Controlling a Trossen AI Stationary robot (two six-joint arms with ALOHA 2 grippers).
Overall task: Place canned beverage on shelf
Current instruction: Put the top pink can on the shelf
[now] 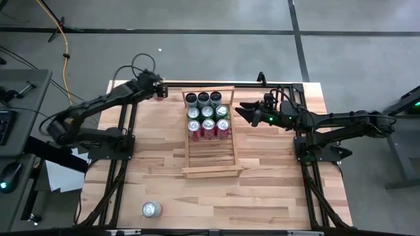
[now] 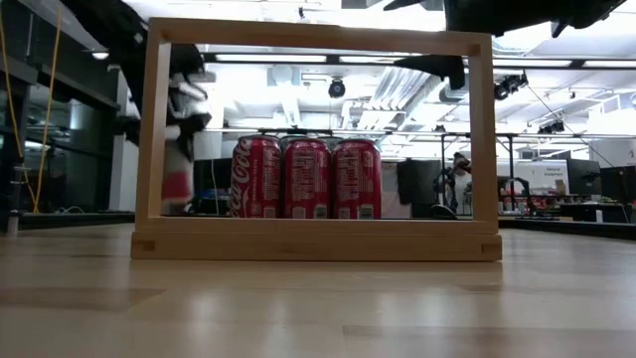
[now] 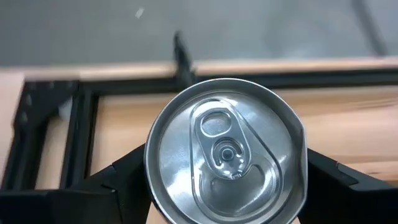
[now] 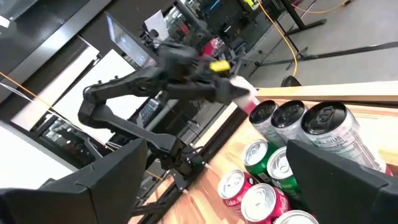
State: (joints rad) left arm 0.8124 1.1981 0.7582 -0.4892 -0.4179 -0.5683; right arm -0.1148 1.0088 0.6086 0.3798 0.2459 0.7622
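Beside the shelf [image 1: 209, 134], upright can [image 3: 227, 151], top up, between left jaws, grip unclear

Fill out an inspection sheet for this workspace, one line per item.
Surface: wood-plank table, mostly bare.
Job's things: shelf mid-table with nine cans in three rows at its far end: dark, then silver and green, then red. One can sits between the left tool's fingers beside the shelf's far left corner. A spare can stands near the table's front edge.
Clutter: nothing seen.
Grippers: left tool around its can, grip not confirmed; right tool open, just right of the shelf.
Cables: yellow cable on the floor, far left.
Surroundings: desk at left; lab benches behind.
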